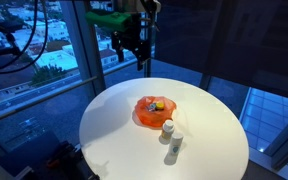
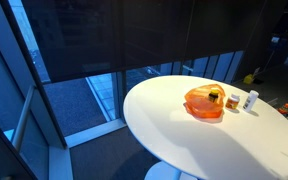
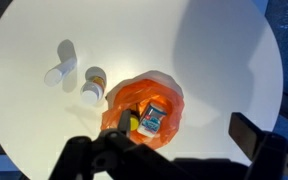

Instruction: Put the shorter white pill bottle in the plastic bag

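Note:
The shorter white pill bottle (image 3: 92,88) stands on the round white table (image 3: 214,60) just beside the orange plastic bag (image 3: 134,97). It also shows in both exterior views (image 1: 168,128) (image 2: 234,101). The bag (image 1: 154,111) (image 2: 203,104) lies open like a shallow bowl, with a small blue-and-white box (image 3: 152,118) and a yellow bit inside. My gripper (image 3: 180,125) is open and empty, high above the table and over the bag's edge. In an exterior view it hangs well above the table's far side (image 1: 134,50).
A taller, slimmer white bottle (image 3: 60,68) (image 1: 175,142) (image 2: 250,99) stands just beyond the shorter one, away from the bag. The table edge curves round on all sides. Windows and dark floor surround the table.

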`<control>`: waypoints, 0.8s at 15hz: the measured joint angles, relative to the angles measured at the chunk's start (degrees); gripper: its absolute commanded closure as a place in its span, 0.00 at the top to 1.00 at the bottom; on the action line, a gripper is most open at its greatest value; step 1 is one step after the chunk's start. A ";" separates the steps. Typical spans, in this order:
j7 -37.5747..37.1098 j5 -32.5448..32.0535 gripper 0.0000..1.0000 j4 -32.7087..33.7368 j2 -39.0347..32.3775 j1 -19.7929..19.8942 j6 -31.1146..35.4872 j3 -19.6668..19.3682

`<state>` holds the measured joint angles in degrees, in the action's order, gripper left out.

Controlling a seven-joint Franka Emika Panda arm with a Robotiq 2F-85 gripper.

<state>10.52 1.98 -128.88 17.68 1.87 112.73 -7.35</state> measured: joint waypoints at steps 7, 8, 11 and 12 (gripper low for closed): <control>-3.71 -4.27 1.00 0.82 -6.88 2.84 8.35 0.06; -3.86 -4.39 1.00 1.13 -8.03 3.19 9.38 0.00; -4.81 -4.99 1.00 2.07 -11.38 4.24 11.73 -0.16; -5.23 -5.36 1.00 2.37 -12.54 4.55 12.30 -0.31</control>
<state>5.30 -3.38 -126.52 5.14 6.42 125.03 -7.66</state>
